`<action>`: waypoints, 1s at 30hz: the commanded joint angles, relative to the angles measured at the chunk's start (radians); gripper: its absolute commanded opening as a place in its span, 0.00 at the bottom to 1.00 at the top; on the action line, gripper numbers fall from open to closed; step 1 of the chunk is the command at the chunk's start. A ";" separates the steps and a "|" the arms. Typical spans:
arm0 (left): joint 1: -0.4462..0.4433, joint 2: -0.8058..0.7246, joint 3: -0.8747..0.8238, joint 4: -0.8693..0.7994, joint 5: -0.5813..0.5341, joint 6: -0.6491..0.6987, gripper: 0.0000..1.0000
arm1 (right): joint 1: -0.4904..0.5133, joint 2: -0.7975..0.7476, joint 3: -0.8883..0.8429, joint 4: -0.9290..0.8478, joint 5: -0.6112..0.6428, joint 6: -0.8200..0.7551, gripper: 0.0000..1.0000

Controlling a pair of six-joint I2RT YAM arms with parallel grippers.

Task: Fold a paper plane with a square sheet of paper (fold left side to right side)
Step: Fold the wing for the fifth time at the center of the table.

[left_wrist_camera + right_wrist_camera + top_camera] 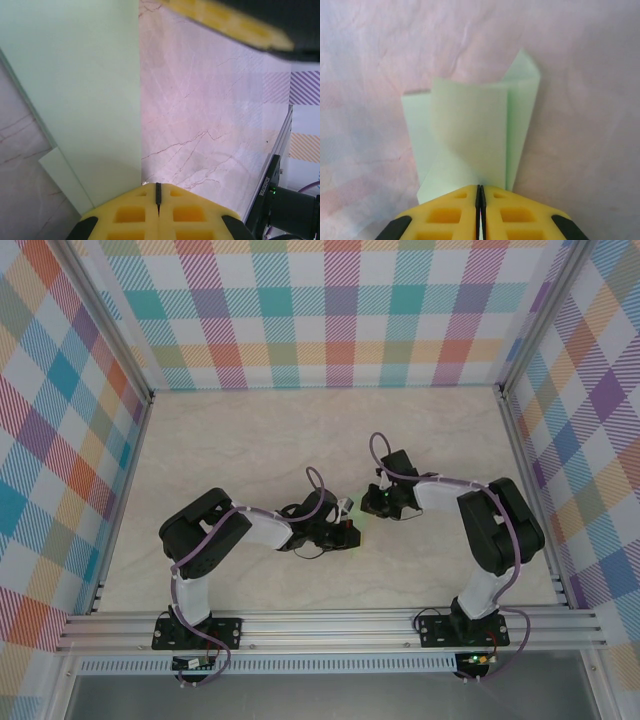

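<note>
well, left hand pinched shut and right hand slightly open at the middle of the table

the two arms reach in toward each other, and the left hand [343, 536] and right hand [379, 503] sit close together around the middle of the table [250, 440], a little nearer its near edge than its far one.

from the right wrist, the right hand [480, 192] is slightly open at the square sheet of paper [470, 140]. the pale green sheet comes up just in front of its yellow fingertips. one flap is lifted and curls over, while the rest lies on the table beyond.

from the left wrist, the left hand [158, 199] has its fingers pressed together with only a thin slit between them. the square sheet of paper [85, 100] lies flat and runs right up to the left fingertip. i cannot tell whether its edge is caught there or only touching.
</note>
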 commanded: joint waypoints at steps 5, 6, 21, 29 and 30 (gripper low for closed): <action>-0.023 0.021 -0.054 -0.116 -0.031 -0.002 0.00 | -0.045 0.074 0.090 -0.016 0.070 -0.053 0.12; -0.023 0.020 -0.055 -0.115 -0.033 -0.002 0.00 | -0.049 0.082 0.098 -0.020 0.071 -0.057 0.12; -0.023 0.000 -0.073 -0.102 -0.040 -0.011 0.00 | -0.123 0.195 0.277 -0.091 0.088 -0.097 0.13; -0.023 -0.016 -0.076 -0.099 -0.044 -0.013 0.00 | -0.147 0.187 0.352 -0.154 0.100 -0.130 0.13; -0.023 -0.018 -0.076 -0.099 -0.045 -0.013 0.00 | -0.147 0.165 0.346 -0.156 0.098 -0.133 0.13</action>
